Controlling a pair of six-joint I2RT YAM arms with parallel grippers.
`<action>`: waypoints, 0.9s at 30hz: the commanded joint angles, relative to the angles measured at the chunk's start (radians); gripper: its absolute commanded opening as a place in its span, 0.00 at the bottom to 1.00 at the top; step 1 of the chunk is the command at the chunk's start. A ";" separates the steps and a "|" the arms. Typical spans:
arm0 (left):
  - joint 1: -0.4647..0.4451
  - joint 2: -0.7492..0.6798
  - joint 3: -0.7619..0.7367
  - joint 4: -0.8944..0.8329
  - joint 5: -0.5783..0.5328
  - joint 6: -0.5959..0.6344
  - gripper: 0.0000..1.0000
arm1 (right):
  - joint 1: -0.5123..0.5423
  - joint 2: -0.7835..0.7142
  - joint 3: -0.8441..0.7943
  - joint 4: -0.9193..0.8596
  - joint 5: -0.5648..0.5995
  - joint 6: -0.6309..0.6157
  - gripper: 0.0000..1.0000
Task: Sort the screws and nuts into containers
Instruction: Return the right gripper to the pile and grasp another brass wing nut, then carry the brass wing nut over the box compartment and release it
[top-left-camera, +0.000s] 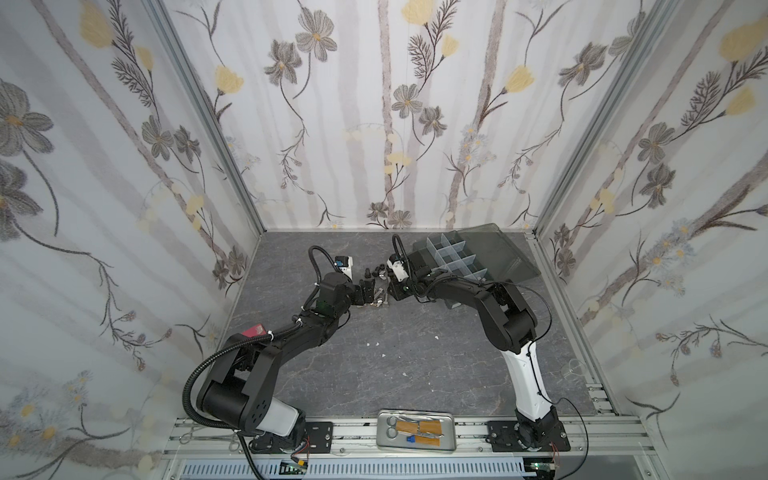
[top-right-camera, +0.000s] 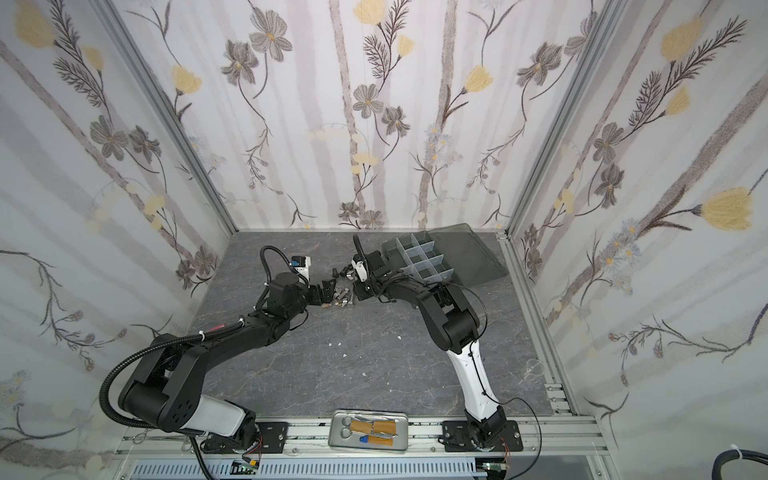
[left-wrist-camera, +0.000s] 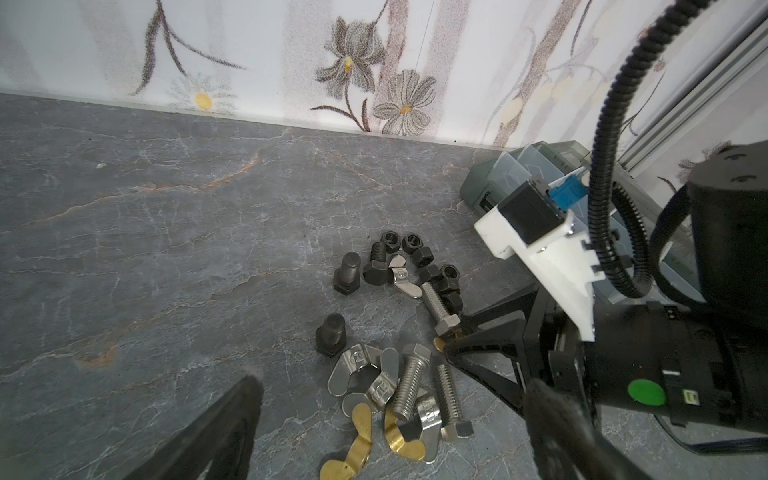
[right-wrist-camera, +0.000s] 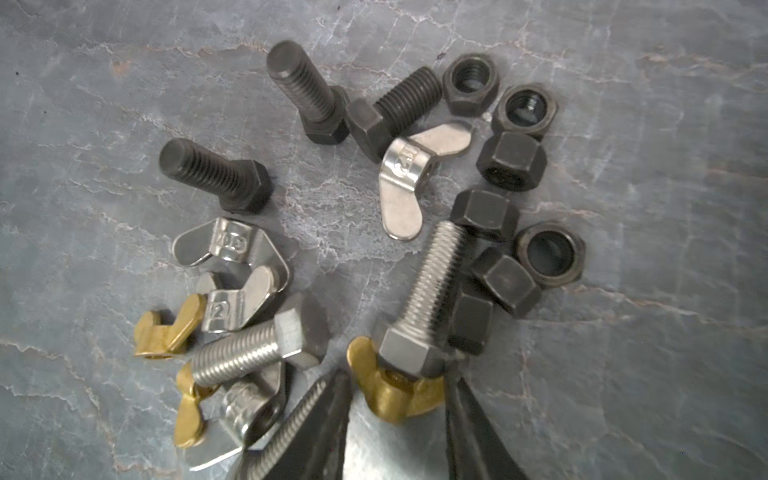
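Fasteners (top-left-camera: 379, 300) lie heaped on the worktop (top-left-camera: 374, 374), far middle. The box (top-left-camera: 457, 257) stands far right, and the cells in view look empty.

The left hand (left-wrist-camera: 392, 384) gapes wide at the heap's left and holds nothing. The right hand (right-wrist-camera: 395, 374) straddles a brass wing nut (right-wrist-camera: 399, 399) with its jaws part-way apart. Whether they pinch it cannot be told.

Risks:
- A silver bolt (right-wrist-camera: 432, 282) rests its head on that nut, so a lift would likely drag or tip it and scatter the black nuts (right-wrist-camera: 505, 278) touching it.
- The rounded wings offer poor purchase, so slippage is probable.
- Both hands crowd one heap, so collision is possible.
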 joint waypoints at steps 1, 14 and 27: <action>0.000 0.008 0.005 0.032 0.000 -0.002 0.98 | 0.000 0.020 0.012 -0.019 0.005 -0.026 0.38; 0.000 0.012 0.001 0.042 -0.001 -0.014 0.99 | 0.004 0.009 -0.037 -0.054 0.070 -0.072 0.21; 0.000 0.023 0.020 0.062 0.019 -0.021 0.99 | -0.004 -0.167 -0.171 -0.035 0.015 -0.039 0.08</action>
